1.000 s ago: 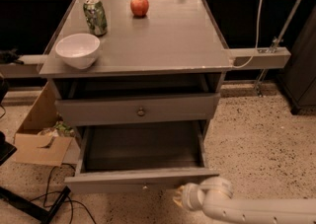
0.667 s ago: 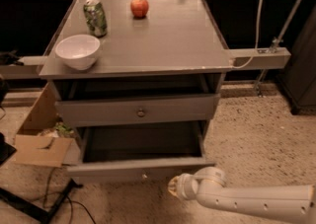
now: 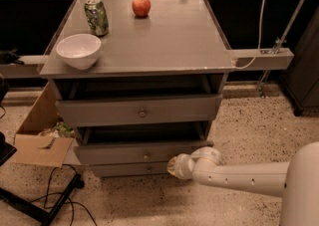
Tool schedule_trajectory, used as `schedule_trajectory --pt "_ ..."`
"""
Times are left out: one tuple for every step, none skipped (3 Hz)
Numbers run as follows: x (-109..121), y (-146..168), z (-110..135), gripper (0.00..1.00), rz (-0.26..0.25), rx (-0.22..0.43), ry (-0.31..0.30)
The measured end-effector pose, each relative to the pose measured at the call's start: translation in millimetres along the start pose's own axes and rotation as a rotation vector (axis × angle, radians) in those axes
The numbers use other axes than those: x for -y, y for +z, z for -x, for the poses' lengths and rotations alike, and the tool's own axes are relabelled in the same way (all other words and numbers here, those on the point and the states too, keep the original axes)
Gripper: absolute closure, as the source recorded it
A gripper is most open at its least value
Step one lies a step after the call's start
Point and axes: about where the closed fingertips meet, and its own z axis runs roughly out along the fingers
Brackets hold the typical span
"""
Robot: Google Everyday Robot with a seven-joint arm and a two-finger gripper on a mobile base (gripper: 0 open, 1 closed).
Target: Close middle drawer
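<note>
The middle drawer [image 3: 119, 153] is a wide grey drawer with a low front panel and a small round knob [image 3: 146, 157]. It sticks out only a little from the grey cabinet, with a dark gap above it. My gripper [image 3: 174, 166] is at the end of the white arm [image 3: 234, 177] that reaches in from the lower right. It is against the right end of the middle drawer's front, level with the slim bottom drawer [image 3: 129, 169].
The taller top drawer [image 3: 137, 111] stands slightly out. On the cabinet top are a white bowl [image 3: 79, 50], a green can [image 3: 96, 16] and a red apple [image 3: 141, 6]. A cardboard box [image 3: 37, 135] and cables [image 3: 60, 195] lie at the left.
The middle drawer was pulled far out and has slid back into the cabinet almost fully. My gripper moved forward and left with its front.
</note>
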Motion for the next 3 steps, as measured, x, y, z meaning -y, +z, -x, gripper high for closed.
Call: schedule_trajectory --pt "42.7 10.8 12.2 1.00 -0.034 0.002 -0.025" --pt "53.5 16.6 17.6 0.82 -0.038 0.001 -0.027" --pt "53.5 16.6 17.6 0.59 -0.038 0.001 -0.027"
